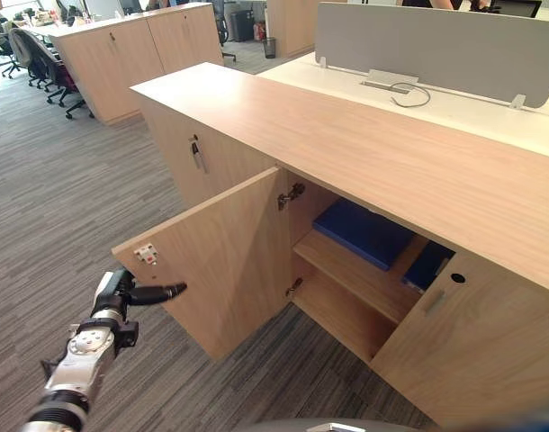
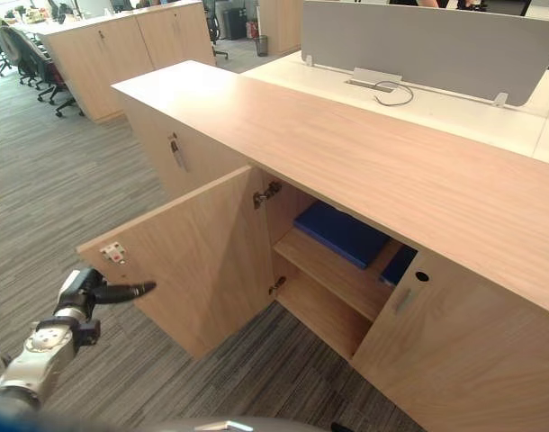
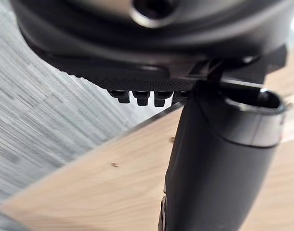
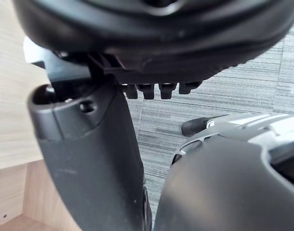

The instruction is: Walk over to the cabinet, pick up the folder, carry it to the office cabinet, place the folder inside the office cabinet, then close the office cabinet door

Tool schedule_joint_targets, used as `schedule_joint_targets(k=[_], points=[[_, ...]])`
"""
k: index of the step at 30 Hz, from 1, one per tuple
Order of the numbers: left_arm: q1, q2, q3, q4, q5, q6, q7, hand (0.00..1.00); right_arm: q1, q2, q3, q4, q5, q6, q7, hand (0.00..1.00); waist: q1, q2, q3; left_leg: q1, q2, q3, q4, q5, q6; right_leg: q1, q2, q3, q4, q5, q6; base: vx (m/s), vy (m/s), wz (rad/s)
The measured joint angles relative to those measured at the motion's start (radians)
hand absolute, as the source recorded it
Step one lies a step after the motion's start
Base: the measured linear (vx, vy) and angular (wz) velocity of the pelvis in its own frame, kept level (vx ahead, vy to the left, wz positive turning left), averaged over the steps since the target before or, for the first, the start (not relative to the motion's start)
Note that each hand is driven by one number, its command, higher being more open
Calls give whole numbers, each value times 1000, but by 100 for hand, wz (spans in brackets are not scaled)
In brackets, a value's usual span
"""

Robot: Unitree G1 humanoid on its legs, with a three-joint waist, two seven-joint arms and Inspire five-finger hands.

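Pointing straight-fingered at the open door's [image 1: 229,261] free edge, left hand [image 1: 121,292] has carpet [image 1: 67,198] on one side only

Both eye views look steeply down from head height, sharing the long light-wood office cabinet [image 1: 364,153] and its open wooden door [image 1: 220,261] from slightly offset spots. Each wrist view sits very close behind its hand: left hand [image 3: 219,159] facing that door, right hand [image 4: 89,159] facing grey striped carpet [image 4: 243,96].
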Motion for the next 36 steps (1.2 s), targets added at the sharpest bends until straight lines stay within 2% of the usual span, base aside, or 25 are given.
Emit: schedule_joint_targets(k=[1, 2, 3, 4, 6, 8, 10, 11, 12, 14, 18, 21, 23, 26, 27, 28, 31, 32, 33, 34, 35, 36], points=[[0, 102, -129, -55, 11, 17, -68, 100, 0, -3, 1, 9, -16, 0, 13, 100, 0, -2, -8, -6, -7, 6, 0, -5, 5, -8, -9, 8, 0, 8, 10, -44, 120, -7], [0, 150, -189, -92, 19, 19, -106, 100, -1, -6, 2, 15, -31, -1, 19, 100, -1, -2, -14, -14, -11, 10, 0, -7, 9, -15, -12, 15, 1, 11, 16, -38, 121, -14], [0, 240, -286, -184, 52, 20, -201, 100, -3, -7, 8, 18, -45, 0, 30, 100, -1, -2, -23, -24, -15, 21, 0, -11, 16, -31, -14, 26, 1, 24, 22, -26, 117, -27], [18, 300, -326, -289, 90, 19, -293, 100, -7, -12, 10, 17, -73, -1, 43, 100, -2, 0, -27, -32, -17, 33, 0, -14, 22, -46, -17, 41, 2, 40, 24, -19, 138, -33], [89, 334, -298, -447, 131, 8, -404, 100, -10, -19, 45, 17, -84, -1, 54, 100, -14, -2, -35, -38, -18, 56, 0, -19, 29, -59, -22, 57, -4, 63, 20, -1, 132, -38], [179, 308, -256, -600, 132, -29, -464, 100, -11, -10, 76, 16, -97, -2, 59, 100, -34, -17, -47, -38, -23, 72, 1, -25, 34, -62, -25, 64, -16, 70, 15, 13, 80, -28], [224, 284, -210, -711, 126, -71, -493, 100, -10, 0, 91, 17, -113, -4, 69, 100, -42, -42, -61, -37, -24, 83, 1, -25, 35, -60, -25, 72, -25, 71, 14, 15, 21, -16], [239, 279, -175, -776, 121, -103, -504, 100, -9, 2, 108, 17, -114, -10, 75, 100, -49, -46, -62, -34, -24, 83, 1, -27, 32, -55, -24, 73, -26, 70, 12, 11, 9, -8], [246, 279, -155, -801, 115, -116, -510, 100, -9, 0, 116, 17, -115, -13, 76, 100, -53, -44, -63, -33, -24, 83, 1, -29, 29, -54, -24, 73, -26, 69, 12, 0, 0, 0], [269, 279, -66, -857, 104, -151, -516, 100, -14, -16, 119, 18, -119, -16, 83, 100, -63, -19, -66, -33, -24, 83, 0, -30, 28, -54, -24, 73, -26, 67, 8, 0, 0, 0], [281, 274, -14, -861, 62, -158, -515, 100, -20, -42, 130, 26, -123, -22, 91, 100, -65, 14, -73, -30, -23, 82, 1, -23, 33, -52, -20, 73, -33, 60, -1, 4, -10, 0], [289, 254, -14, -861, 59, -158, -517, 100, -26, -48, 153, 38, -123, -22, 94, 100, -67, 17, -74, -27, -15, 79, 1, -15, 31, -46, -12, 72, -37, 58, -5, 3, -60, 2], [293, 235, -14, -860, 59, -158, -516, 100, -35, -47, 159, 40, -141, -21, 94, 100, -67, 8, -67, -20, -10, 78, 1, -12, 26, -38, -6, 73, -39, 54, -11, -23, -62, 0], [303, 147, -28, -826, 59, -160, -502, 100, -52, -47, 189, 49, -151, -20, 93, 100, -74, -10, -52, -5, -3, 78, 0, -7, 20, -28, 2, 69, -40, 49, -17, -49, -64, -1], [303, 77, -43, -768, 54, -167, -492, 100, -57, -47, 198, 49, -151, -19, 93, 100, -82, -16, -44, 4, -2, 77, 0, -6, 19, -18, 2, 69, -40, 45, -16, -27, -31, 0], [302, 2, -51, -702, 45, -167, -486, 100, -57, -46, 199, 48, -151, -19, 93, 100, -87, -18, -44, 6, -2, 77, 0, -6, 19, -17, 2, 69, -39, 44, -15, -36, -28, -1], [284, -360, -20, -338, -6, -158, -425, 100, -56, -44, 199, 49, -149, -16, 89, 100, -95, -23, -44, 11, -3, 79, 0, -6, 19, -14, 2, 71, -40, 42, -12, 0, 0, 0], [258, -513, 44, -146, -51, -137, -392, 100, -56, -39, 196, 49, -148, -13, 81, 100, -94, -31, -40, 12, -3, 80, 1, -6, 19, -13, 2, 72, -40, 42, -12, 0, 0, 0], [242, -583, 88, -52, -85, -119, -364, 100, -57, -36, 195, 49, -146, -12, 73, 100, -94, -37, -37, 11, -1, 82, 8, -6, 19, -13, 2, 73, -39, 42, -12, 0, 0, 0], [210, -683, 190, 107, -132, -94, -321, 100, -61, -23, 195, 48, -140, -12, 65, 100, -94, -54, -23, -8, 8, 83, 50, -26, 16, -15, 2, 75, -35, 42, -12, -10, -51, -5], [191, -742, 292, 214, -196, -76, -274, 100, -73, -10, 194, 48, -113, -12, 47, 100, -95, -67, 6, -62, 38, 83, 177, -84, 14, -18, 7, 79, -30, 42, -14, -23, -79, -8], [192, -761, 332, 244, -224, -77, -244, 100, -78, -7, 194, 49, -103, -12, 37, 100, -95, -71, 22, -90, 59, 83, 247, -118, 12, -19, 15, 83, -29, 41, -15, -28, -107, -23]])
